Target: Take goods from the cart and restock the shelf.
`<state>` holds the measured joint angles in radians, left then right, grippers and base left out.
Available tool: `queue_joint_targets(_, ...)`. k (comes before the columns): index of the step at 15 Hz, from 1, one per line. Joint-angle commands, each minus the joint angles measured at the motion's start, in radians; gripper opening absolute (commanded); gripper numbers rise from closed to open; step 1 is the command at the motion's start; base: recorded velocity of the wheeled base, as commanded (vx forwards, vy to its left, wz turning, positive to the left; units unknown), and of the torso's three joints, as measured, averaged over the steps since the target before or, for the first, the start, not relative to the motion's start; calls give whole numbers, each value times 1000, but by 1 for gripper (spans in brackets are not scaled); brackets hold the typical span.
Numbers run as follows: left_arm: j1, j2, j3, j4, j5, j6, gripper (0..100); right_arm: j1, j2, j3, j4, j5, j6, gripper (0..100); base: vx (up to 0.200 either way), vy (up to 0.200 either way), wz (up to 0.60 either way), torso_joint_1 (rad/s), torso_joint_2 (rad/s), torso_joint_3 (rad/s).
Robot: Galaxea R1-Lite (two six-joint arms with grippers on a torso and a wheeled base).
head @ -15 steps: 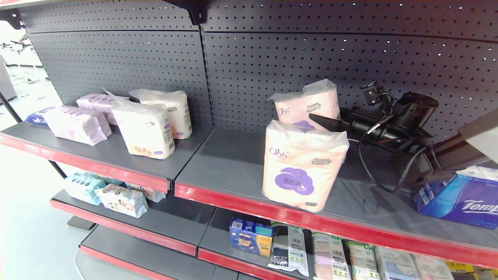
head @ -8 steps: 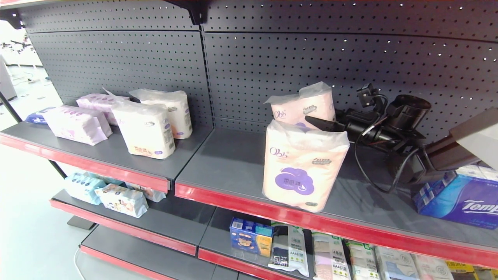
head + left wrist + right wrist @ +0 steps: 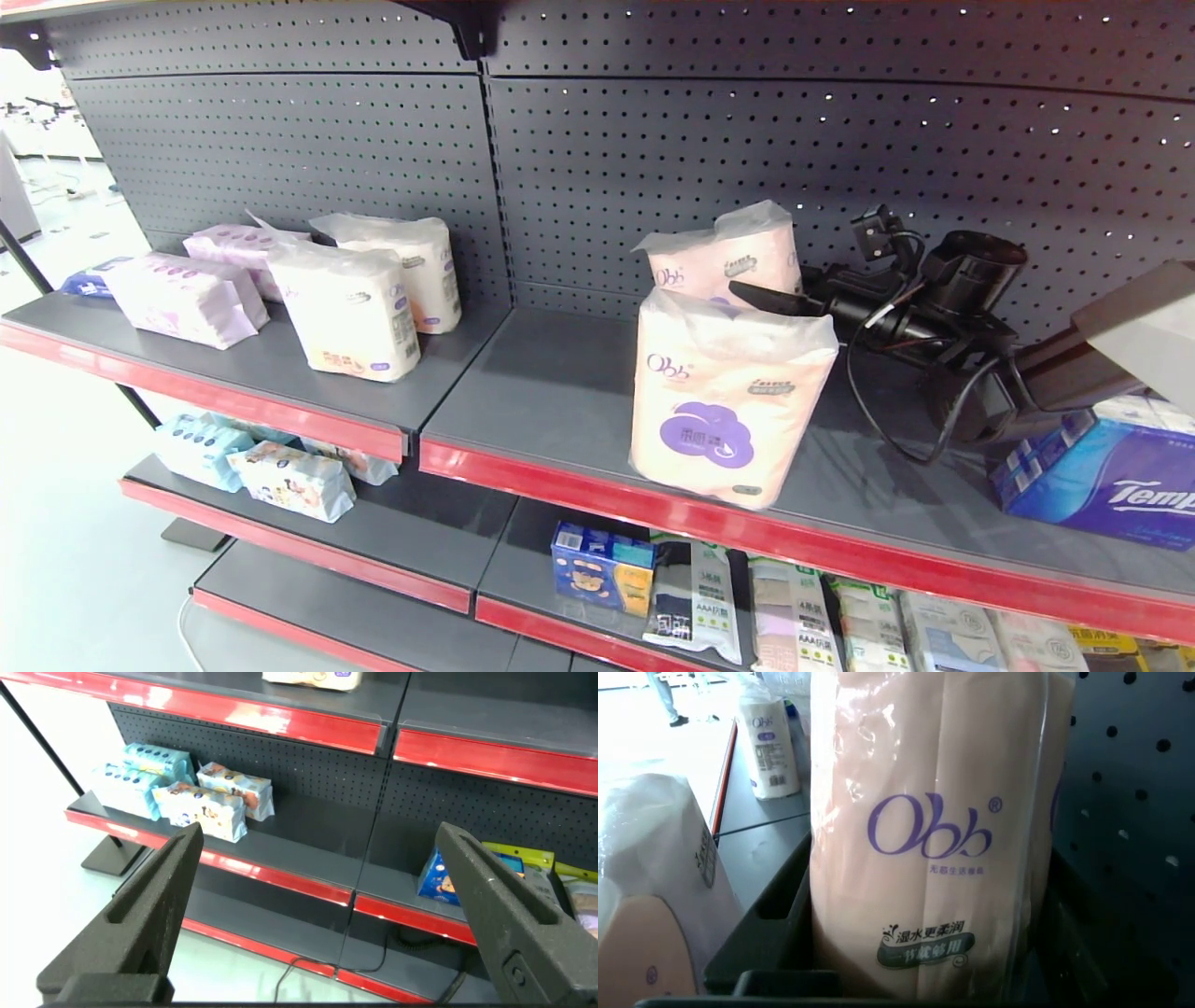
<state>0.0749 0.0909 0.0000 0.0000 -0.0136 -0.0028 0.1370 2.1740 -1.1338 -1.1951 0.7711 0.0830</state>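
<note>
The pink tissue pack (image 3: pixel 724 252) is gripped by the right gripper (image 3: pixel 758 282), its fingers (image 3: pixel 771 929) pressed against the pack's sides. It is at the back of the shelf (image 3: pixel 551 392), directly behind a matching front pack (image 3: pixel 728 401) and close to the pegboard panel (image 3: pixel 653 159). Whether its base is down on the deck is hidden by the front pack. The step in hand is judged to be the setting down. The pack appears slightly tilted, so it is best squared upright and lowered until it is fully borne by the deck before the grip is eased. The film wrap looks soft and loose, so it could be snagged. The fingers are therefore better spread well clear and drawn back along the arm's own line, away from the front pack and the blue tissue box (image 3: pixel 1111 476) at the robot's right. The left gripper (image 3: pixel 318 840) is seen with its fingers spread wide and nothing between them, facing the lower shelves (image 3: pixel 234 873). The deck is dark, flat metal with a red front lip, and more packs (image 3: pixel 345 308) are stood on the next bay. A pale, glossy floor (image 3: pixel 65 560) and a bright room lie beyond.
</note>
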Motion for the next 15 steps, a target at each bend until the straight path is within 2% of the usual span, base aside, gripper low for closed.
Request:
queue_joint_targets(1,0,0,0,0,0,0,100,-4,1,2,2,2,-2,0,0,0,0,0,0,0)
queue_joint_targets(15,0,0,0,0,0,0,100,-7,16,19,12,2,-22,0,0,0,0,0,0,0)
